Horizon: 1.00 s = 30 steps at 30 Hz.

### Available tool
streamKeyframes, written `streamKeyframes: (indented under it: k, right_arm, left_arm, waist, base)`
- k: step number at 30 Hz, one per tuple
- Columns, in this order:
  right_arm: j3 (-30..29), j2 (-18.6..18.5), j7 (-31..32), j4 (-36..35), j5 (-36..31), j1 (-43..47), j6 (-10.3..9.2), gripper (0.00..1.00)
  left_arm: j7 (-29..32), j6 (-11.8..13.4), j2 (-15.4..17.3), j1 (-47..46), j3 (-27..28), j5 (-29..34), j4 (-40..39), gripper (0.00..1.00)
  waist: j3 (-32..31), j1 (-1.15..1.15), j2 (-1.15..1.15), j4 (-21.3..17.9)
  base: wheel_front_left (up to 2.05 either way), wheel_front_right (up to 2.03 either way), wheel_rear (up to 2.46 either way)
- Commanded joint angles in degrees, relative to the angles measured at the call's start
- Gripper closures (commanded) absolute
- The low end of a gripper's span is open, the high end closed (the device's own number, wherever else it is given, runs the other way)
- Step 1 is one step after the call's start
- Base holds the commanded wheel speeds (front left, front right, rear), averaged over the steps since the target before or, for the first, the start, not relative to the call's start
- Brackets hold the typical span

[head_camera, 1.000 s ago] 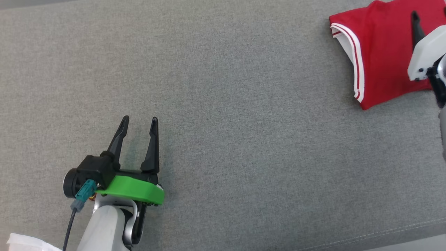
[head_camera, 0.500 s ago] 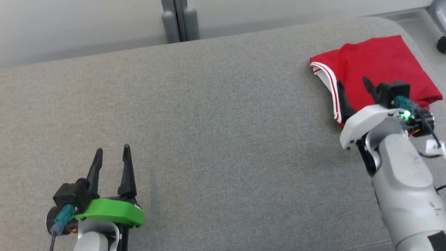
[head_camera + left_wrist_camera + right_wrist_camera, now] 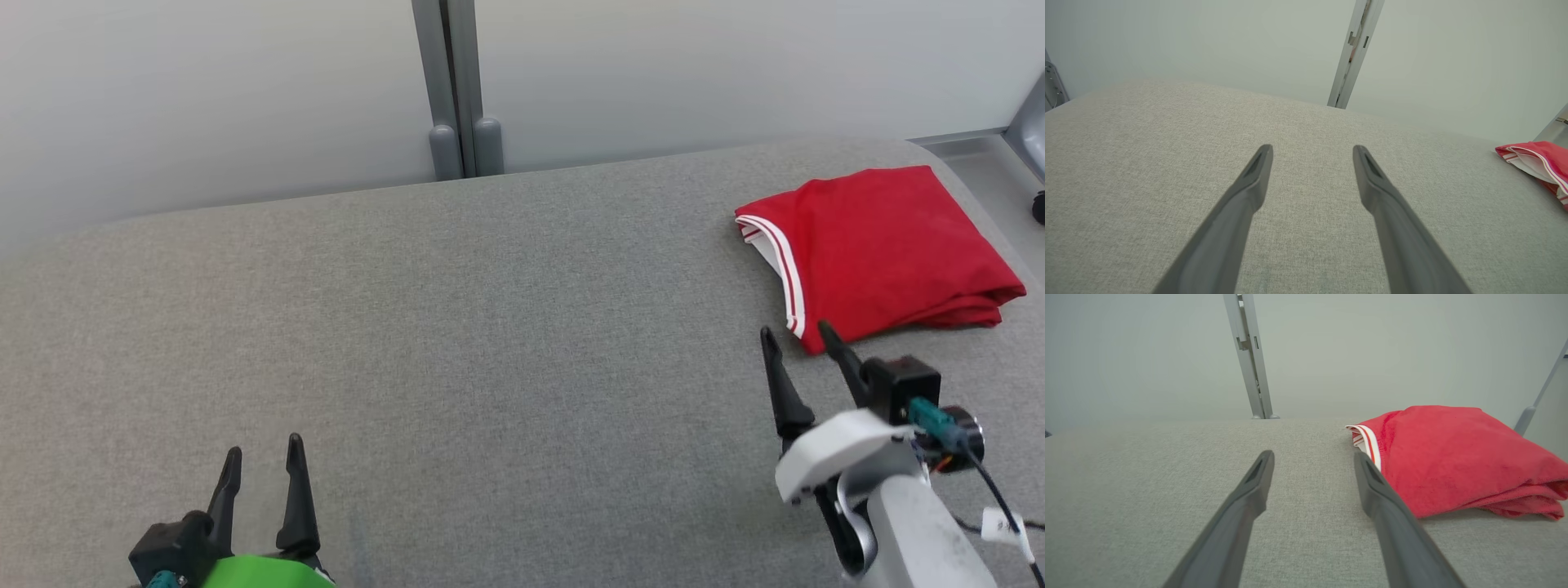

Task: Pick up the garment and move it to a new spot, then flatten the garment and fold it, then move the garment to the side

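On my head view the garment (image 3: 878, 245) lies on the padded surface (image 3: 490, 327) at two o'clock, near its far right corner. My right gripper (image 3: 794, 327) is at four o'clock, just before the garment's near corner. My left gripper (image 3: 264, 443) is at seven o'clock, well apart from both. A post (image 3: 457, 98) stands behind the surface at twelve.

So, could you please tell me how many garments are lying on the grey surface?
1: a folded red garment with white trim, at the far right of the grey surface, ahead of the right gripper. Its folds could hide more.
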Motion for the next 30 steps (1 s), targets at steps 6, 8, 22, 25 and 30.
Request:
streamKeyframes:
  k: [6,8,22,25,30]
  right_arm:
    - [0.65,-0.24,-0.22,-6.61,3.68,9.51,-0.10,0.00]
    - [0.65,-0.21,-0.21,-7.84,3.88,11.24,-0.10,0.00]
    - [-0.98,-0.20,-0.22,-10.77,3.24,13.04,-0.10,0.00]
    - [-1.01,-0.20,-0.22,-10.75,3.28,12.75,-0.10,0.00]
    - [-1.08,-0.20,-0.22,-10.68,3.40,12.40,-0.10,0.00]
  left_arm:
    - [0.03,1.02,-0.03,3.38,-0.27,0.46,-1.54,0.00]
    - [0.03,1.33,-0.04,3.94,-0.61,0.07,-1.79,0.00]
    - [0.03,2.74,-0.03,3.68,-2.30,0.13,-1.70,0.00]
    - [0.03,2.71,-0.03,3.36,-2.31,0.28,-1.56,0.00]
    - [0.03,2.45,-0.03,3.20,-2.52,0.13,-1.40,0.00]
  waist:
    - [-0.75,0.00,0.00,0.90]
    - [-0.76,0.00,0.00,0.82]
    - [-1.05,0.00,0.00,0.54]
    - [-1.05,0.00,0.00,0.70]
    - [-0.93,0.00,0.00,0.93]
  base:
    - [0.00,0.00,0.00]
    - [0.00,0.00,0.00]
    - [0.00,0.00,0.00]
    - [0.00,0.00,0.00]
    - [0.00,0.00,0.00]
